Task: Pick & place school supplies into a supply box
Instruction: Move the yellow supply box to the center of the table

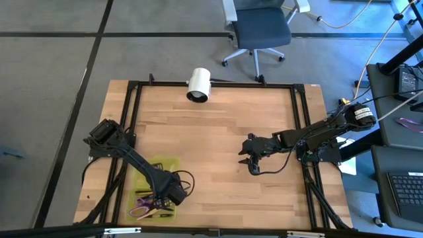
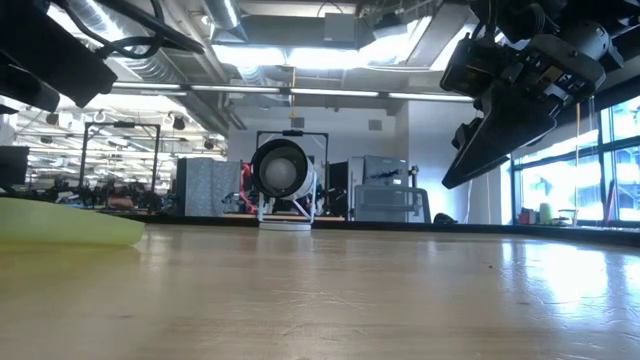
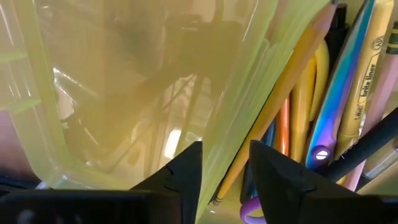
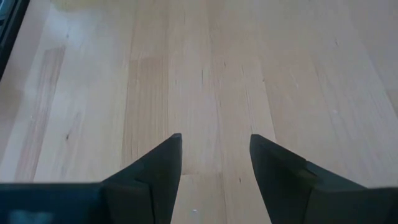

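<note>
The supply box, a translucent yellow-green case, lies open near the table's near-left corner. Its edge also shows low at the left of the low view. Pens and pencils, yellow, orange and blue among them, lie side by side in one half. The purple-handled scissors lie at the box's near end. My left gripper is down at the box, with its fingers on either side of a wall of the other half. My right gripper hovers open over bare wood, right of the table's middle. My left gripper is closing on the ribbed wall of the box's pen-free half between its two fingers. One finger is on that half's inner side and the other is on the side of the pens.
A white cylinder stands at the middle of the table's far edge, also seen in the low view. Black frame rails run along the table's sides. An office chair stands beyond the far edge. Open wood lies between the two arms.
</note>
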Motion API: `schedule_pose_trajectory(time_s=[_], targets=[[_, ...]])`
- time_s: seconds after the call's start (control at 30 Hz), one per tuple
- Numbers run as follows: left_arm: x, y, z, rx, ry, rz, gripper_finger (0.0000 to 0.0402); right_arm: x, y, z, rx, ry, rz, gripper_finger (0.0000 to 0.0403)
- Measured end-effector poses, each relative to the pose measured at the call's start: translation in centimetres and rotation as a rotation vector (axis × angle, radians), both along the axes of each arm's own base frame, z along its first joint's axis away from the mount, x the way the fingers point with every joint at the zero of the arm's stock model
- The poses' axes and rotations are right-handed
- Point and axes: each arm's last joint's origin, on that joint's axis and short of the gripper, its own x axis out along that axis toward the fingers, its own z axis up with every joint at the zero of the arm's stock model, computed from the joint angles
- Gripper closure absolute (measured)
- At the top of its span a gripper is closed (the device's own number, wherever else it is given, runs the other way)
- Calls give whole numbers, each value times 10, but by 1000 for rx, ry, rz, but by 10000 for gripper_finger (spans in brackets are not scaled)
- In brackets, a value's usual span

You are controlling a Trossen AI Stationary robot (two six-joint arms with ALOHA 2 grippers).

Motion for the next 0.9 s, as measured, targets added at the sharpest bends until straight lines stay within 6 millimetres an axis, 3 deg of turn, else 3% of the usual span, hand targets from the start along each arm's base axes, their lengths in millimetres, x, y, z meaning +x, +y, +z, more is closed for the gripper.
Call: schedule_pose_trajectory(time_s=[0.37, 0.9], targets=[[2, -2, -2, -32, -1, -7, 301, 0, 0, 0, 0, 0, 0, 211], [4, -6, -21, -67, 79, -50, 330, 0, 0, 0, 1, 0, -1, 211]])
